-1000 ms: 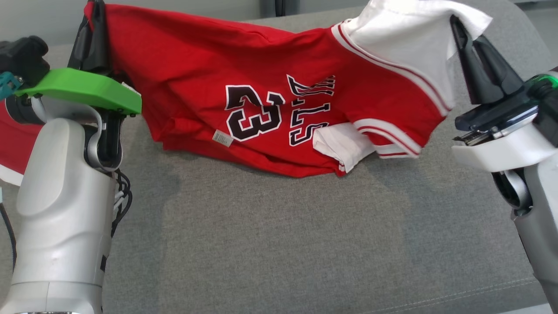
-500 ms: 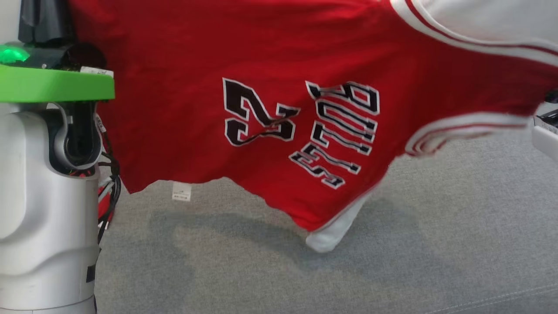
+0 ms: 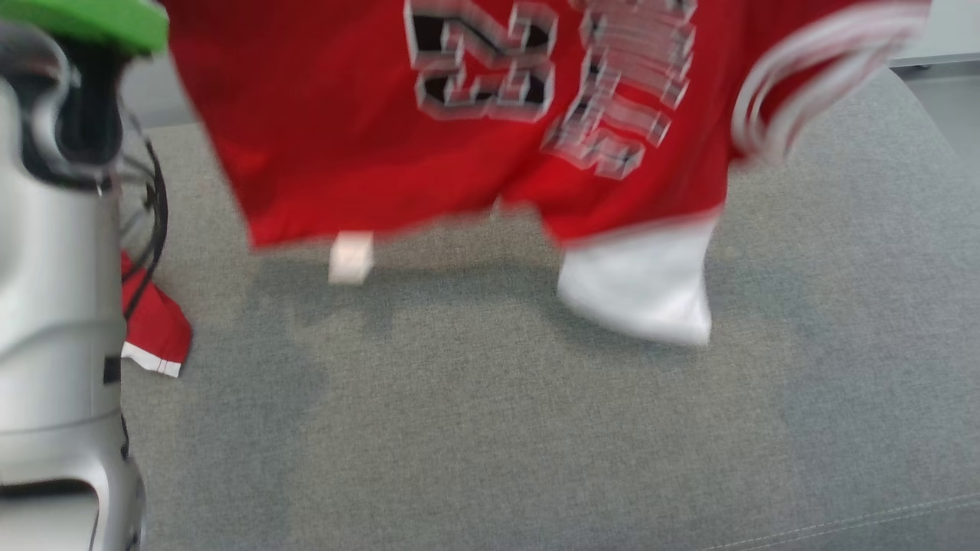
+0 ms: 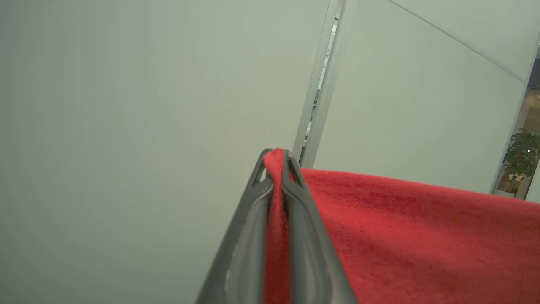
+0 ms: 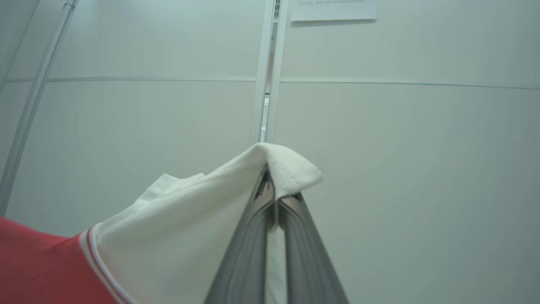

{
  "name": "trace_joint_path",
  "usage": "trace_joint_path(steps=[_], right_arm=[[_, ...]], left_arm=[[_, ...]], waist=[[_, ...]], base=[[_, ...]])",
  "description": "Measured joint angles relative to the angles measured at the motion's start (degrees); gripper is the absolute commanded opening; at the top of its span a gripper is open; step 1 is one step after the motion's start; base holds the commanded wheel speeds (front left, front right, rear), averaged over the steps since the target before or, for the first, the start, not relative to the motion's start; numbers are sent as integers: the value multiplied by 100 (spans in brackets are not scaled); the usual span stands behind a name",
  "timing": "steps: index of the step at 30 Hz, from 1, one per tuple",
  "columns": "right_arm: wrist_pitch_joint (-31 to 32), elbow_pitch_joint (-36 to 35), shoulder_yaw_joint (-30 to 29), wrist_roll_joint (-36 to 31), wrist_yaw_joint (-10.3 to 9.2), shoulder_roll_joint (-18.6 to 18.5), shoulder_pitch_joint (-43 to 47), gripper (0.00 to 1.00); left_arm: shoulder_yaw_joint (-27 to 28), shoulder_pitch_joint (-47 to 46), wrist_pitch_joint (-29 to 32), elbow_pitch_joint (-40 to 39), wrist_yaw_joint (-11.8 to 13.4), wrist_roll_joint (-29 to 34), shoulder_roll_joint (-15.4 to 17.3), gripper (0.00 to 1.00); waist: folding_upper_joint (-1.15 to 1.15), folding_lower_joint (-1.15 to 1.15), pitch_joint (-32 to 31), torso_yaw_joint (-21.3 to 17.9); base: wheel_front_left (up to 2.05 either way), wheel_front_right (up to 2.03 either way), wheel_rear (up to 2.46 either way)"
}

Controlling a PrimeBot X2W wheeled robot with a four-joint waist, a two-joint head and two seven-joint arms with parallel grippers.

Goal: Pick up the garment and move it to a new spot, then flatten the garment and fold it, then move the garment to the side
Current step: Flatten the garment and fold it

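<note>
Holding: left pincer [image 4: 276, 164] and right pincer [image 5: 275, 202] are pinching jersey [image 3: 329, 153] edges
Risking: hanging weight is pulling on thin grips; cloth may slip out

Number and lettering on the red jersey [image 3: 321, 138] I hold are blurred beyond reading; the wall notice [image 5: 333, 9] carries print too small.

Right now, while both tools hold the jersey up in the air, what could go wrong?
1. The left tool pinches only a thin fold of the red jersey at its tips; a swing might pull it free.
2. The right tool grips a white sleeve close to its edge, so it may slip.
3. The other white sleeve hangs lowest over the grey cushion and could fold under on landing.
</note>
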Motion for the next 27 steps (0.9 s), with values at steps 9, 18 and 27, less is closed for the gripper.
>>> trace_joint_path(steps=[9,18,27], right_arm=[[-475,274,432,-193,270,-178,-460,0],[-424,1463,1454,-256,398,-349,2007,0],[-512,2149,2441,-558,405,-209,2363,0]], left_arm=[[238,-388,-474,-179,-199,-223,-55,0],[-408,2243,-405,828,-303,-186,-283,0],[-591,3031,-1048,1494,-363,30,-304,0]], waist=[[0,0,146,222],[0,0,429,184],[0,0,859,71]], base=[[0,0,0],[0,0,0],[0,0,0]])
